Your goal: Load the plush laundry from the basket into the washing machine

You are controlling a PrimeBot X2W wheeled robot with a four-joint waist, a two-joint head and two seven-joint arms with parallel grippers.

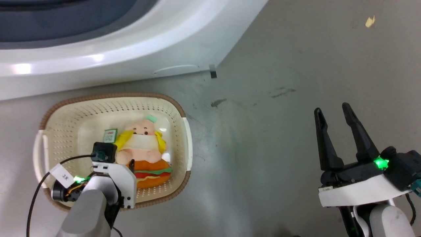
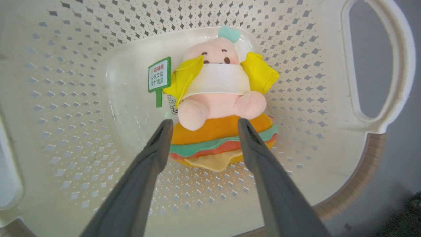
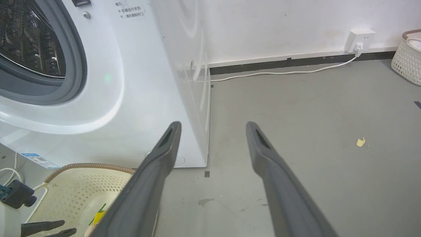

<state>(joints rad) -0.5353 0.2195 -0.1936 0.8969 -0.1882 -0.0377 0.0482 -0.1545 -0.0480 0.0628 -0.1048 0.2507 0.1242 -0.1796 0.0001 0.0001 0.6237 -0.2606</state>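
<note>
Plush laundry (image 2: pixel 218 95) in basket (image 2: pixel 312 65), green tag (image 2: pixel 159 77) (print illegible), left end effector (image 2: pixel 204 121) spread, right end effector (image 1: pixel 331 108) spread

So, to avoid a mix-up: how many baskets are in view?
2. The cream basket sits before the washing machine, holding the plush doll. A white woven basket stands at the right wrist view's upper right edge, partly cut off.
</note>
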